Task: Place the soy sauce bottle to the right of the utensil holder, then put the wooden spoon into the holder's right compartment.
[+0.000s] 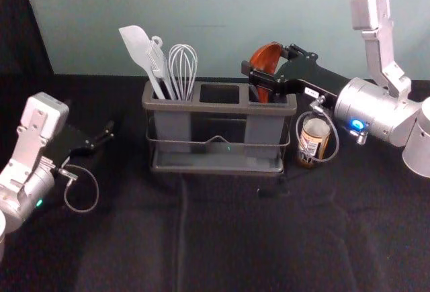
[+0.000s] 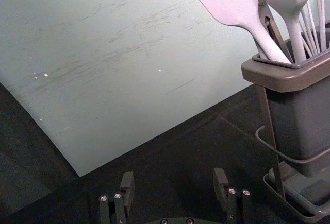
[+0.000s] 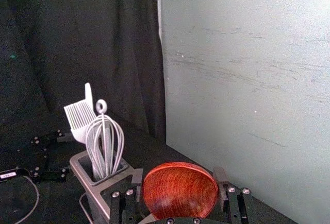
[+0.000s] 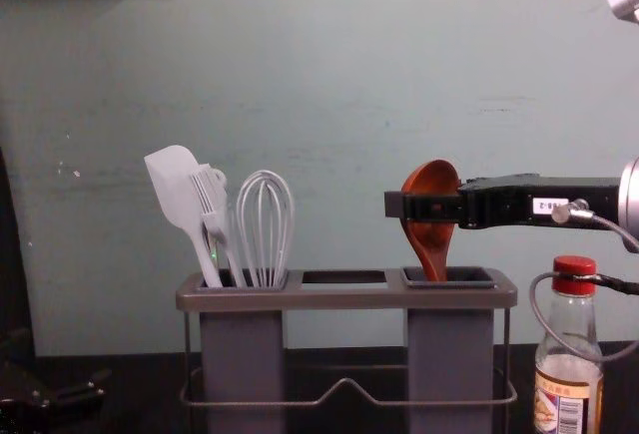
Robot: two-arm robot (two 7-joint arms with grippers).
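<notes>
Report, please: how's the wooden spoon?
Left gripper open, off left. Right gripper shut on wooden spoon, handle in right compartment. Possible snag: arm cable near soy sauce bottle.

Soft, even light covers the flat grey-green wall (image 1: pixel 222 17) behind the black right gripper (image 1: pixel 267 62); black cloth (image 1: pixel 228 238) below stays dim.

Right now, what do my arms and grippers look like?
Left arm and right arm are silver-grey with rounded joints, each with a looping grey cable. The black left gripper, left of the holder, has silver screws on its fingers; the black right gripper, at the holder's right end, has those plus a white label. A green light glows on the left arm, a blue one on the right.
</notes>
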